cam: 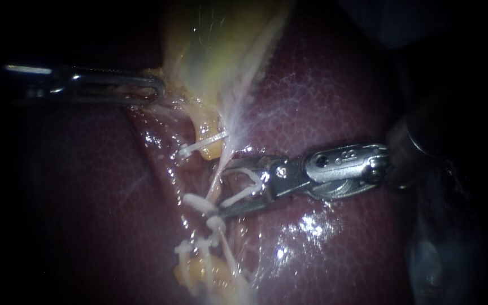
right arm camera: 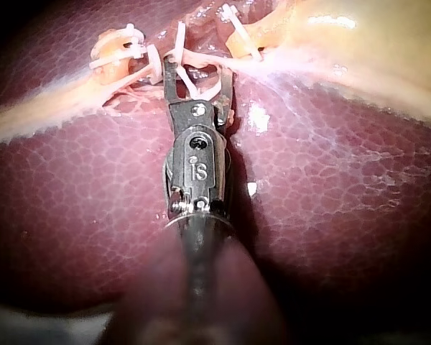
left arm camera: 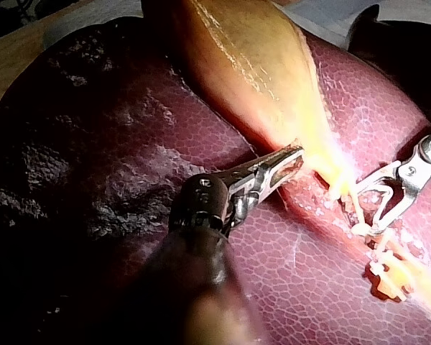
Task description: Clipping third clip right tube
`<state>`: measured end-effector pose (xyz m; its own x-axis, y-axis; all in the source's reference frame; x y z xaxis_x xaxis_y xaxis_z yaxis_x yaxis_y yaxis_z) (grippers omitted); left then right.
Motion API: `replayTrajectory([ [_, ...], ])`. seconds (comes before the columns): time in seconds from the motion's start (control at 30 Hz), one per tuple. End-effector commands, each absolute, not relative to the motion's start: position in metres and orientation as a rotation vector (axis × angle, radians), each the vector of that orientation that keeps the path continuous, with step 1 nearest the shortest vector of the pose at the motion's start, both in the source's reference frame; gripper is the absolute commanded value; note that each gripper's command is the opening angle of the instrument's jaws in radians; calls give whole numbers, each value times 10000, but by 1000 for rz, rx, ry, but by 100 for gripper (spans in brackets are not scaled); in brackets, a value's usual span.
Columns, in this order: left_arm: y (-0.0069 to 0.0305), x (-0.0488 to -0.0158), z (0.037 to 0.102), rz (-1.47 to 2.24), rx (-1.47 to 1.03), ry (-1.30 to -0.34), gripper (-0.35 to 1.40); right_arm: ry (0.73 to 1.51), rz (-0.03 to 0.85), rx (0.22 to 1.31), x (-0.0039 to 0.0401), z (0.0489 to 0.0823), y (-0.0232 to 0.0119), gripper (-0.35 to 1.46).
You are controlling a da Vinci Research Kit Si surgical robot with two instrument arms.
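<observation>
My right instrument comes in from the right, jaws standing apart with an open white clip held between them. The jaws straddle a thin pale tube that runs down from the gallbladder. In the right wrist view the right instrument shows the same clip across its jaws. My left instrument is shut on the gallbladder's lower edge, as the left instrument also shows from its own wrist camera.
Several closed white clips sit nearby: one clip on a yellow stub above the jaws, another clip and a third clip just below them. Dark red liver surrounds everything.
</observation>
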<state>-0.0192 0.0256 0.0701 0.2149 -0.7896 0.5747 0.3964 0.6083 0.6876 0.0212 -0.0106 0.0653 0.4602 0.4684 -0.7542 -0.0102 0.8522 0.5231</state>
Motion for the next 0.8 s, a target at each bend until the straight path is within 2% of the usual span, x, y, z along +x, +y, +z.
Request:
replayTrajectory([
  [0.03,256,-192,701,-860,440,-1064,-35,1061,309,489,212,653,-106,49],
  [0.53,256,-192,701,-860,440,-1064,-35,1062,306,493,207,652,-106,49],
  [0.7,256,-192,701,-860,440,-1064,-35,1044,383,578,201,651,-106,49],
  [0.8,256,-192,701,-860,440,-1064,-35,1027,463,651,195,648,-105,49],
])
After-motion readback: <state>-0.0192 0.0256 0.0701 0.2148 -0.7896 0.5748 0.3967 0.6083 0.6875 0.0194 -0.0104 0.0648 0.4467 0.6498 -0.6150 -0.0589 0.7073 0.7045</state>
